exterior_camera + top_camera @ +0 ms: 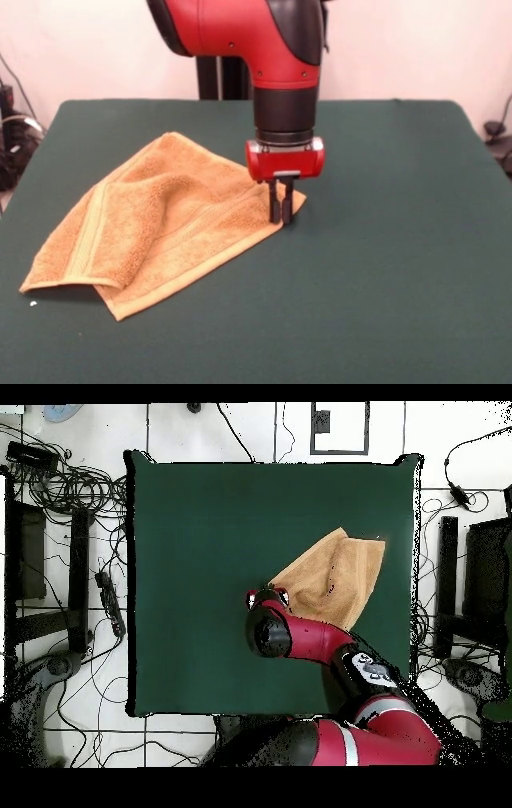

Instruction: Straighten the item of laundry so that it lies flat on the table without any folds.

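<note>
The item of laundry point(160, 216), a golden-tan terry towel, lies crumpled on the dark green table point(384, 256), left of centre in the front view. Its left part is folded over on itself, with a woven band stripe showing along the fold. My gripper point(281, 210) points down, slightly tilted, at the towel's right corner, its black fingers point(274, 204) drawn close together on that corner at table height. In the overhead view the towel point(335, 574) lies toward the table's point(200, 564) right side, and the red arm covers the gripper and the towel's near corner.
A small white speck point(33, 303) lies on the cloth by the towel's front left corner. Cables point(60, 474) and dark equipment point(25, 554) crowd the floor on both sides of the table in the overhead view.
</note>
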